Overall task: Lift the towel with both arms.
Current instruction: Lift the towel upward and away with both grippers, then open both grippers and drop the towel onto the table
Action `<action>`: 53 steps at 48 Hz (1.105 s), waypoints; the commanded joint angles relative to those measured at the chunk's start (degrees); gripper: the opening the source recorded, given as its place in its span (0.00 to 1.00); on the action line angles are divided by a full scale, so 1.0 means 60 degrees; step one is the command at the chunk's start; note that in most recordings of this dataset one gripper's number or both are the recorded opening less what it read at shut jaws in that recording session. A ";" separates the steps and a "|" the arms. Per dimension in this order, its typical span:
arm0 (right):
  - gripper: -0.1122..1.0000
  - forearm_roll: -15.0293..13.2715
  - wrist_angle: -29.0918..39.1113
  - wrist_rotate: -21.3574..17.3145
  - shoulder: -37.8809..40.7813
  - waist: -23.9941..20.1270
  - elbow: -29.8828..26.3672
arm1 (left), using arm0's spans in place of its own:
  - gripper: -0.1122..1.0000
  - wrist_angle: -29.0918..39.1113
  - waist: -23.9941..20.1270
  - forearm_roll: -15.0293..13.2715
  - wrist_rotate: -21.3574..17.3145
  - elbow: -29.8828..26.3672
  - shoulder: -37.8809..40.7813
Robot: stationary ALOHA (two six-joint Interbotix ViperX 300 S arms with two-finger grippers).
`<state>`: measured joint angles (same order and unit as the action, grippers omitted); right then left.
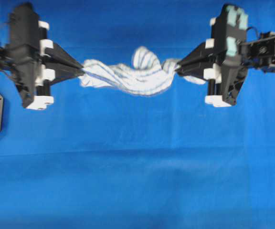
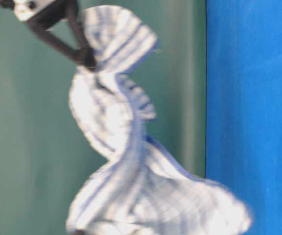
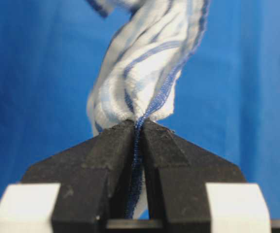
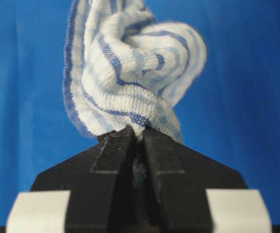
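Above a blue tablecloth covering the surface, a striped towel is held sagging between two black arms. Its left end is pinched by the left gripper, its right end by the right gripper, both jaws pressed together.

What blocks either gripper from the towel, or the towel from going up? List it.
Nothing visible. The left gripper and right gripper are each shut on an end of the towel, which hangs bunched between them above the blue tablecloth. No object shows around it.
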<state>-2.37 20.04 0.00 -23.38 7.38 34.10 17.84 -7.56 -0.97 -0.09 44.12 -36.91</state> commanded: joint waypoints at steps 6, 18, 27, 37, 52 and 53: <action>0.17 -0.0161 0.0293 0.0015 -0.0615 0.0132 -0.0850 | 0.13 0.0205 -0.0015 -0.0015 -0.0059 -0.0820 -0.0586; 0.17 -0.0337 0.0337 0.0059 -0.1318 0.0146 -0.1436 | 0.13 0.0571 -0.0015 -0.0015 -0.0117 -0.1714 -0.0732; 0.17 -0.0396 0.0337 0.0059 -0.1699 0.0161 -0.1597 | 0.13 0.0967 -0.0015 -0.0029 -0.0220 -0.2285 -0.0688; 0.17 -0.0396 0.0337 0.0103 -0.1714 0.0161 -0.1582 | 0.13 0.0908 -0.0015 -0.0029 -0.0308 -0.2329 -0.0601; 0.25 -0.0454 0.0337 0.0146 -0.1670 0.0146 -0.1597 | 0.47 0.0703 -0.0015 -0.0015 -0.0322 -0.2314 -0.0674; 0.31 -0.0469 0.0337 0.0132 -0.1670 0.0161 -0.1597 | 0.53 0.0674 -0.0015 -0.0015 -0.0337 -0.2314 -0.0688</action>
<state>-4.83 22.32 0.88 -33.22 8.17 25.93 23.03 -7.56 -1.05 -1.93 31.64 -40.61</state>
